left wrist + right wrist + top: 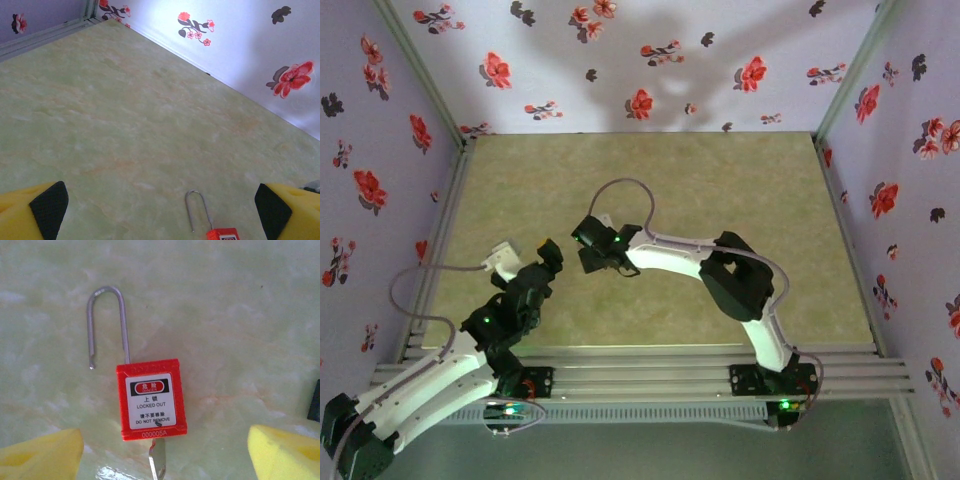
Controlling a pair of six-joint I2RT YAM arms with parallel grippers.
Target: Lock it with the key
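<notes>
One key point(157, 462) in red padlock point(151, 400) keyhole; shackle point(106, 315) open.

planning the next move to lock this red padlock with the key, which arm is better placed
Likely right. The padlock lies centred in the open right gripper, with the key sticking out of its near end. The left gripper has the padlock off to one side at its view's bottom edge.

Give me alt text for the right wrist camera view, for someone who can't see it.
A red padlock lies flat on a pale green table, its silver shackle open and a key in its base. The right hand is open, with yellow fingers apart on either side of the lock.
</notes>
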